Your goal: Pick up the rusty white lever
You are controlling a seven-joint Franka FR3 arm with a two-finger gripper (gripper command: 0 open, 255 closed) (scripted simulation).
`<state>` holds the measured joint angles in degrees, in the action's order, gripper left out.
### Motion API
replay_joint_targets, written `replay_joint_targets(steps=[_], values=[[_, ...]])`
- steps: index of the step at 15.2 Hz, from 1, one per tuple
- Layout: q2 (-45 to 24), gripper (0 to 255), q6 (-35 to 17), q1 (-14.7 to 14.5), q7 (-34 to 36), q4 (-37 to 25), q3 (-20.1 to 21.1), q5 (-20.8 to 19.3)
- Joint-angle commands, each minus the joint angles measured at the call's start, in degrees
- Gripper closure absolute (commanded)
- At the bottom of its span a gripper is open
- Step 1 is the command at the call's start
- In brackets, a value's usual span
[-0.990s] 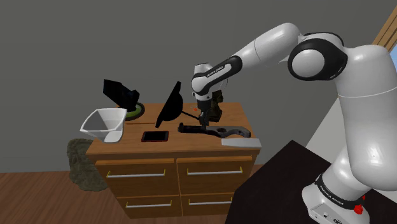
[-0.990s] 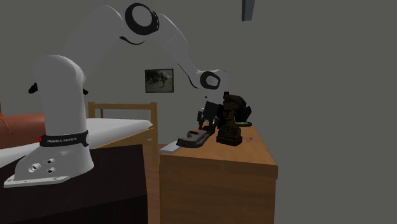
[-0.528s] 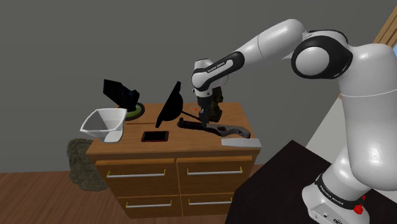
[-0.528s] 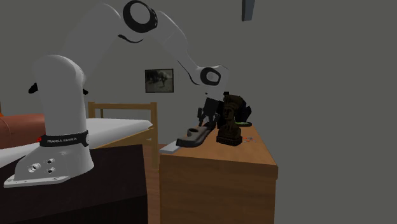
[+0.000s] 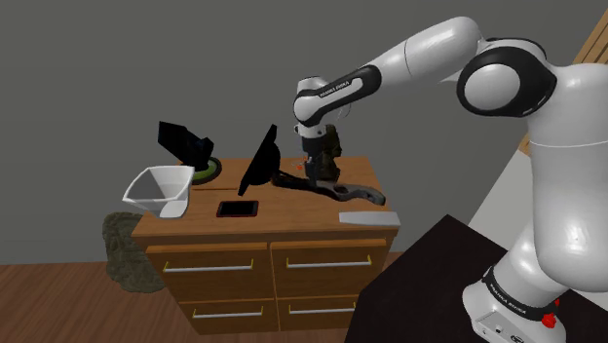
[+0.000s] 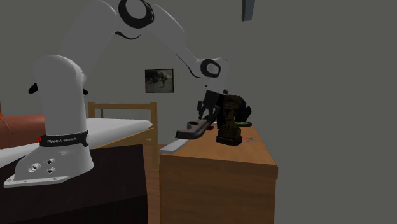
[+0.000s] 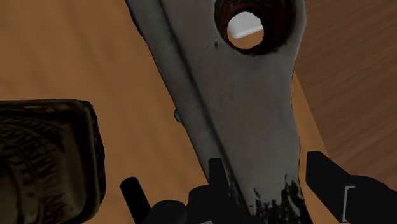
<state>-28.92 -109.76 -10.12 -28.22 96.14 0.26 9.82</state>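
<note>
The white arm [image 5: 429,58] sweeps from its stand at the lower right of the shoulder view up and over to the middle of the frame. There it points down over a wooden dresser [image 5: 244,263] with four drawers.

The lever [image 5: 341,188] sits just right of centre in that view. It is a long greyish bar with dark stains, hanging clear of the dresser top and sloping down towards the frame's right. In the second exterior view the lever [image 6: 193,128] floats above the dresser's near left corner. In the wrist view the lever [image 7: 242,114] runs away from the hand and out of the frame, past a round hole with a brown-stained rim.

The black gripper [image 5: 314,168] pinches the lever near its higher end, fingers closed against the bar's sides.

A white bin [image 5: 158,189] stands at the dresser's left end. A dark bust [image 6: 230,119] stands just behind the gripper. A grey flat strip [image 5: 368,217] lies on the dresser's right edge below the lever, and a small black slab [image 5: 237,209] lies flat between bin and lever.
</note>
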Motion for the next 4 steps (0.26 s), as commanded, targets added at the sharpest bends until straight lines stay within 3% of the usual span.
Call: replay_joint_targets(steps=[1,4], values=[[0.9,255,1.2,0.0,0.1,-0.4,0.0,-0.1],[1.3,255,1.9,0.1,0.2,-0.6,0.0,-0.1]])
